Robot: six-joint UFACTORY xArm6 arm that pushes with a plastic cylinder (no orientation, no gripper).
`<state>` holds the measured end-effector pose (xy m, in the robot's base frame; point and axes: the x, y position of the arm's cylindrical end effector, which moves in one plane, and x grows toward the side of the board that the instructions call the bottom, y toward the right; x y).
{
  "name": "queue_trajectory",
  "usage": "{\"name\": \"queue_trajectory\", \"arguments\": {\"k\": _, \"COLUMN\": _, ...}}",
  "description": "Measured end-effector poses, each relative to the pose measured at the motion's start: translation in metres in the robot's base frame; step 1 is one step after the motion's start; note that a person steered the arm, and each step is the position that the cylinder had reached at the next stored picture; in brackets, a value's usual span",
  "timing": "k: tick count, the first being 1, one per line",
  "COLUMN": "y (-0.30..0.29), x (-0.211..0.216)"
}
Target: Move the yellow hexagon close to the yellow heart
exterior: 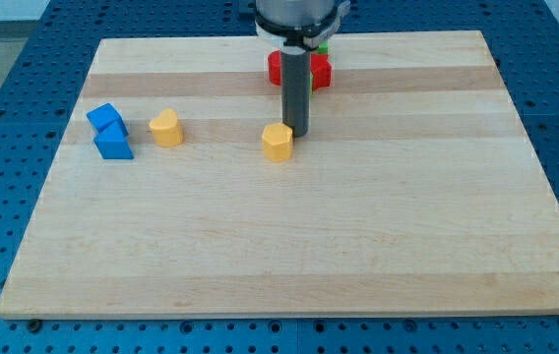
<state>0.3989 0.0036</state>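
The yellow hexagon (278, 142) lies near the middle of the wooden board (289, 246). The yellow heart (166, 128) lies to its left, well apart from it. My tip (295, 133) is down at the board just to the right of and slightly above the hexagon in the view, touching or almost touching its upper right edge. The dark rod rises from there to the view's top.
Two blue blocks (110, 132) sit together at the view's left, next to the yellow heart. A red block (299, 70) lies behind the rod near the board's top edge, with a green block (324, 45) partly hidden above it.
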Motion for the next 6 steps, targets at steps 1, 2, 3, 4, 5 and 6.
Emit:
{"name": "queue_trajectory", "arguments": {"k": 1, "y": 0.004, "x": 0.02}}
{"name": "queue_trajectory", "arguments": {"k": 2, "y": 0.004, "x": 0.046}}
{"name": "queue_trajectory", "arguments": {"k": 3, "y": -0.008, "x": 0.057}}
{"name": "queue_trajectory", "arguments": {"k": 4, "y": -0.018, "x": 0.056}}
{"name": "queue_trajectory", "arguments": {"k": 5, "y": -0.04, "x": 0.05}}
{"name": "queue_trajectory", "arguments": {"k": 6, "y": -0.07, "x": 0.039}}
